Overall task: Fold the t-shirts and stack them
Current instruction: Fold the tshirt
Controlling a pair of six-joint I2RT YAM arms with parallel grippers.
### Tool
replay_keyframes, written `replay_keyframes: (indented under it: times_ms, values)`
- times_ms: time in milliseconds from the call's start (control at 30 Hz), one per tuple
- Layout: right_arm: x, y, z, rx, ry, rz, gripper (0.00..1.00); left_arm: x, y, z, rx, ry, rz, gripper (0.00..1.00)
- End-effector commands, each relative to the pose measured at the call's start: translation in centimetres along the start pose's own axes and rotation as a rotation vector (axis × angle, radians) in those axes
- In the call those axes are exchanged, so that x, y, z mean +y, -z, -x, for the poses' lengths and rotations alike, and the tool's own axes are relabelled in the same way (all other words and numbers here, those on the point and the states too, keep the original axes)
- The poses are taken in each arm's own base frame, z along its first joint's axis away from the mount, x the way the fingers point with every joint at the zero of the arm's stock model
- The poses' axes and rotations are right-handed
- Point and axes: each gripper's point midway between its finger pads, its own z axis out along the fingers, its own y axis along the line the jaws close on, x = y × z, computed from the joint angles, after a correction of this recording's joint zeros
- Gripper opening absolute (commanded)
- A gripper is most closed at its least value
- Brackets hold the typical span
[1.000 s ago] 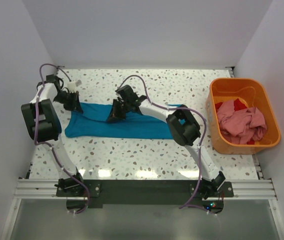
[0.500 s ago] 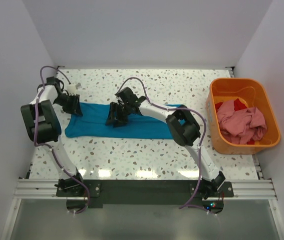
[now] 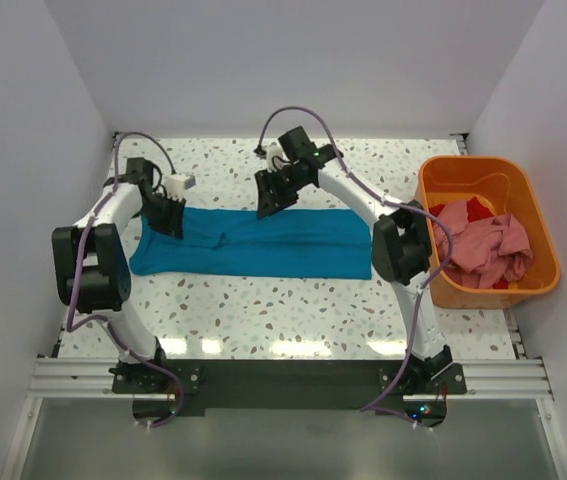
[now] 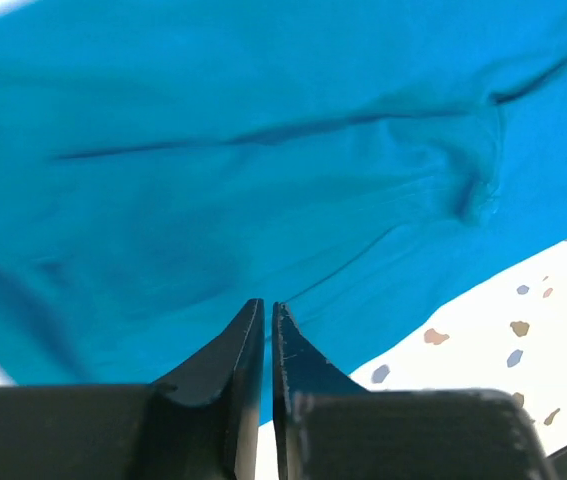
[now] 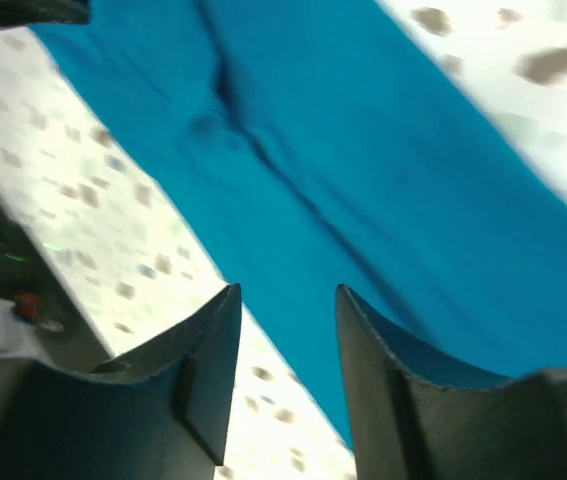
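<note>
— Two sets of jaws: how do they stand?
— My left jaws are all but closed on nothing, low over the teal shirt's (image 3: 263, 240) left end. My right jaws hang open and empty by its far edge. The shirt lies as a long flat band across the worktop (image 3: 293, 300). A pink shirt (image 3: 483, 245) sits in the orange tub (image 3: 433, 200).
</note>
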Motion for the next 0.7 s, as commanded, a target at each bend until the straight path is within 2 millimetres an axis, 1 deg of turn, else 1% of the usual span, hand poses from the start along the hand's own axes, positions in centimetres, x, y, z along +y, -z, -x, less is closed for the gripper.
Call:
replay_keyframes:
  times_ms: [0, 33, 67, 100, 133, 167, 200, 233, 267, 300, 367, 400, 467, 500, 533, 567, 600, 633, 667]
  values:
    - [-3.4, 4.9, -3.1, 0.151, 0.203, -0.158, 0.43, -0.3, -1.7, -1.3, 0.054, 0.017, 0.093, 0.11]
    - [-5.2, 5.5, -3.4, 0.171, 0.229, -0.225, 0.41, -0.3, -2.1, -1.7, 0.071, 0.032, 0.102, 0.10]
    - [-6.4, 5.9, -3.9, 0.197, 0.235, -0.261, 0.40, 0.0, -2.4, -2.0, 0.086, 0.035, 0.126, 0.08]
    - [-8.2, 6.7, -4.6, 0.225, 0.238, -0.296, 0.38, 0.1, -3.0, -2.6, 0.107, 0.043, 0.132, 0.07]
    - [-9.8, 7.1, -4.9, 0.240, 0.246, -0.351, 0.38, 0.4, -3.3, -2.7, 0.110, 0.050, 0.142, 0.06]
    - [-11.0, 7.4, -5.7, 0.265, 0.245, -0.380, 0.37, 0.8, -3.6, -2.8, 0.116, 0.050, 0.158, 0.05]
    - [-12.4, 8.1, -5.8, 0.271, 0.243, -0.411, 0.36, 0.9, -3.9, -2.8, 0.122, 0.044, 0.166, 0.04]
    - [-13.2, 8.3, -6.1, 0.289, 0.266, -0.424, 0.36, 1.3, -4.6, -3.1, 0.144, 0.041, 0.170, 0.03]
    - [-14.4, 8.6, -6.5, 0.316, 0.272, -0.460, 0.36, 1.6, -5.0, -3.3, 0.158, 0.040, 0.177, 0.01]
    - [-15.2, 9.1, -7.0, 0.346, 0.292, -0.473, 0.34, 2.2, -6.0, -3.4, 0.182, 0.042, 0.176, 0.00]
    - [-16.5, 9.7, -7.4, 0.365, 0.296, -0.505, 0.34, 3.0, -7.0, -3.2, 0.201, 0.031, 0.184, 0.00]
    - [-17.3, 10.2, -7.6, 0.377, 0.297, -0.509, 0.33, 3.8, -8.2, -2.5, 0.205, 0.027, 0.187, 0.00]
    - [-18.0, 10.8, -7.7, 0.378, 0.297, -0.516, 0.33, 5.2, -9.4, -1.0, 0.199, 0.015, 0.197, 0.00]
    - [-18.3, 11.2, -7.9, 0.391, 0.313, -0.518, 0.32, 6.6, -10.7, 1.6, 0.166, 0.003, 0.210, 0.00]
    - [-18.5, 11.4, -8.0, 0.396, 0.327, -0.520, 0.32, 7.2, -11.2, 3.1, 0.152, -0.003, 0.211, 0.00]
    - [-18.7, 11.4, -8.4, 0.409, 0.337, -0.520, 0.32, 8.5, -10.3, 8.7, 0.037, -0.034, 0.232, 0.00]
    - [-18.7, 11.5, -8.4, 0.412, 0.368, -0.514, 0.32, 9.2, -11.8, 9.6, 0.035, -0.034, 0.217, 0.00]
    - [-18.8, 11.4, -8.6, 0.417, 0.378, -0.511, 0.31, 9.3, -11.5, 11.8, -0.006, -0.040, 0.209, 0.00]
    - [-18.9, 11.3, -8.8, 0.426, 0.387, -0.512, 0.31, 9.1, -11.0, 14.2, -0.074, -0.052, 0.180, 0.02]
